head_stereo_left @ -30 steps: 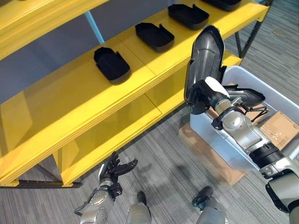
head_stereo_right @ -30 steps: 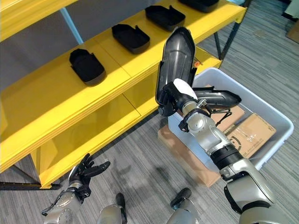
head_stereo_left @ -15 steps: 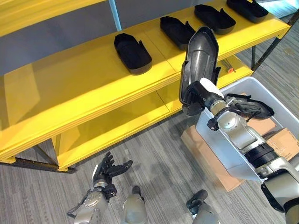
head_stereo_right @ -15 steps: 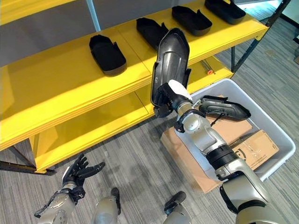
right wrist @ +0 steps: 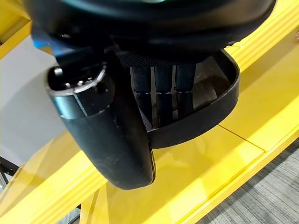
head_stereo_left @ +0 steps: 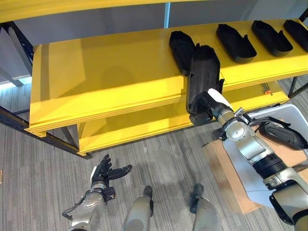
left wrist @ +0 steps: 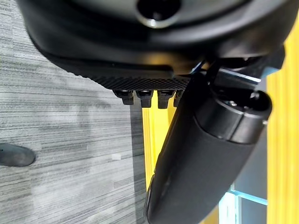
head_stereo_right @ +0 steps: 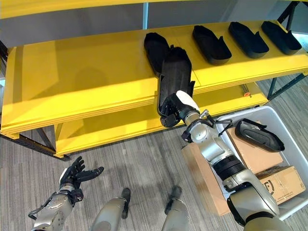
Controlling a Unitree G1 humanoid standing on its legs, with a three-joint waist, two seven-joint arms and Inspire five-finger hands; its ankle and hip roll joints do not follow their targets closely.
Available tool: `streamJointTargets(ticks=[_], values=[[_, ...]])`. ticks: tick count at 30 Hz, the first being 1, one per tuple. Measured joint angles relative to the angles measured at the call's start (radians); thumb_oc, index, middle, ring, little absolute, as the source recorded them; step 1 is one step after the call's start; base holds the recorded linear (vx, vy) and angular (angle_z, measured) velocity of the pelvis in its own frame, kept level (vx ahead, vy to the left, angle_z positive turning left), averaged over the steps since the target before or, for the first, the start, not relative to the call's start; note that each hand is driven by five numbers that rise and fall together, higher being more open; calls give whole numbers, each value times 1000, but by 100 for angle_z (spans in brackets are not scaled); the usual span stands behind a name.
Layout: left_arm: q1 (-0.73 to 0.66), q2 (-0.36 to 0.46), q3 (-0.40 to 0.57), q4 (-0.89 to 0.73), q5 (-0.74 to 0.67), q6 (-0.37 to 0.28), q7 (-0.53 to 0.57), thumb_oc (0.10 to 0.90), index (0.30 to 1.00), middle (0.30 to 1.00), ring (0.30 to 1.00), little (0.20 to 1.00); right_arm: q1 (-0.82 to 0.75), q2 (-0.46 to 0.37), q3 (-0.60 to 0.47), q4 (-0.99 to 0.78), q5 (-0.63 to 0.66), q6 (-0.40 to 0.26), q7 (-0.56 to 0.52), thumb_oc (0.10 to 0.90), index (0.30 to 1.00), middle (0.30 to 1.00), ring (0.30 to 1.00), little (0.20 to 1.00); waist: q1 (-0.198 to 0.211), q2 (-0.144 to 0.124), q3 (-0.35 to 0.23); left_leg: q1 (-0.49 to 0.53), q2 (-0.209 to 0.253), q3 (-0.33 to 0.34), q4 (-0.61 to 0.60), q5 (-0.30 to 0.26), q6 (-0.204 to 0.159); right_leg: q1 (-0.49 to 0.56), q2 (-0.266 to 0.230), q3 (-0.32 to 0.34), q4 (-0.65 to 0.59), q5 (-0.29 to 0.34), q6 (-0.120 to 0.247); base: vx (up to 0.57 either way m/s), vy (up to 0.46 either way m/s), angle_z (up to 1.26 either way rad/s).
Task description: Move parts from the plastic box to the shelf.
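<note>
Left eye view: my right hand [head_stereo_left: 204, 107] is clamped on the lower end of a black part [head_stereo_left: 202, 72], thumb on one face and fingers on the other. The part stands nearly upright, its top end past the front edge of the yellow shelf [head_stereo_left: 106, 72], just beside another part [head_stereo_left: 182, 44] lying on the shelf top. Three more parts [head_stereo_left: 236, 42] lie in a row further along to my right. Low at my right sits the white box [head_stereo_left: 250, 168] with one black part [head_stereo_left: 284, 135] inside, and under it a flat cardboard sheet [head_stereo_left: 226, 173] on the grey carpet [head_stereo_left: 159, 159]. My left hand [head_stereo_left: 103, 172] hangs low over the carpet, fingers spread and holding nothing.

Right eye view: same scene. The box [head_stereo_right: 288, 139] shows two cardboard cartons [head_stereo_right: 281, 183], with the spare part [head_stereo_right: 259, 134] resting on the upper one. The held part [head_stereo_right: 175, 72] overlaps the shelf's front edge.

Left wrist view: my thumb [left wrist: 205, 154] sticks out straight, fingertips [left wrist: 147, 98] in a row, carpet and a strip of yellow shelf past them. Nothing in the hand.

Right wrist view: my fingers [right wrist: 163, 93] lie inside the part's hollow, its curved black rim [right wrist: 215, 112] round them, thumb [right wrist: 107, 135] outside, yellow shelf boards behind.
</note>
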Motion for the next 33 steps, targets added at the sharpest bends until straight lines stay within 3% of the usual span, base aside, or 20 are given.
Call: streamJointTargets(ticks=[3, 4, 5, 6, 8, 14, 19, 33], values=[[-12, -5, -17, 0, 0, 0, -3, 900, 1000, 1000, 1000, 1000, 0, -10, -7, 4, 0, -1, -1, 400, 300, 300, 300, 300, -44, -7, 7, 11, -24, -62, -10, 7, -37, 76, 30, 39, -145, 35, -12, 135, -184, 70], [-24, -6, -19, 0, 0, 0, -3, 900, 1000, 1000, 1000, 1000, -1, -18, -8, 5, 0, -1, -2, 400, 300, 300, 300, 300, -48, -17, 12, 11, -38, -79, 4, -3, -55, 105, 31, 62, -162, 84, -20, 135, -182, 52], [-30, -6, -21, 0, 0, 0, -2, 900, 1000, 1000, 1000, 1000, -2, -22, -8, 5, 0, 0, -2, 400, 300, 300, 300, 300, -51, -18, 15, 8, -39, -88, 13, -9, -60, 106, 33, 68, -157, 119, -34, 137, -182, 46], [-38, -12, -24, 1, 0, 0, -2, 900, 1000, 1000, 1000, 1000, -4, -29, -10, 6, 0, 0, -2, 400, 300, 300, 300, 300, -52, -9, 23, 8, -31, -100, 22, -21, -71, 107, 41, 64, -140, 139, -76, 87, -114, 15], [-16, -39, -4, -31, 0, -1, -5, 900, 1000, 1000, 1000, 1000, -15, -29, -11, 4, 0, 0, 5, 400, 300, 300, 300, 300, -45, 9, 32, 53, 32, -102, -20, -29, -107, 120, 99, 44, -117, 104, -109, 141, -189, -11], [-27, -46, -1, -33, 0, 3, -22, 900, 1000, 1000, 1000, 1000, -33, -53, -20, 4, 9, 6, 5, 400, 300, 300, 300, 300, -57, 16, 28, 166, 94, -103, -152, 2, -153, 169, 150, 29, -115, 62, -136, 112, -138, -6], [-34, -68, 24, -62, -2, 3, -20, 900, 1000, 1000, 1000, 1000, -52, -56, -47, -1, 9, 5, 4, 400, 300, 300, 300, 300, -73, 23, 25, 187, 99, -110, -193, 19, -157, 174, 152, 21, -114, 55, -140, 79, -71, 5], [-30, -78, 41, -64, -5, 5, -14, 900, 1000, 1000, 1000, 1000, -83, -59, -40, -56, 9, 5, 6, 400, 300, 300, 300, 300, -70, 43, -14, 202, 101, -109, -218, 28, -157, 174, 153, 24, -106, 50, -142, 39, -12, 0]])
